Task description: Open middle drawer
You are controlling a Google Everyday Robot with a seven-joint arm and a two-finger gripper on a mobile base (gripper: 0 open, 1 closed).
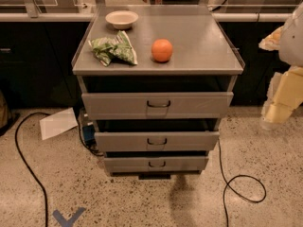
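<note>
speckled floor (142, 202), grey cabinet (203, 41); gripper (277, 109) well apart from middle drawer (189, 141), fully open; could hook close-stacked top drawer's handle (158, 104) instead.

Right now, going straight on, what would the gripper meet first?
Likely the floor: the gripper, at the right edge beside the cabinet, seems to point down, away from the middle drawer.

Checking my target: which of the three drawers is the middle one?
The middle drawer, its front shorter than the top drawer's and wider than the bottom drawer's. The tool hangs at the right edge, off the cabinet.
</note>
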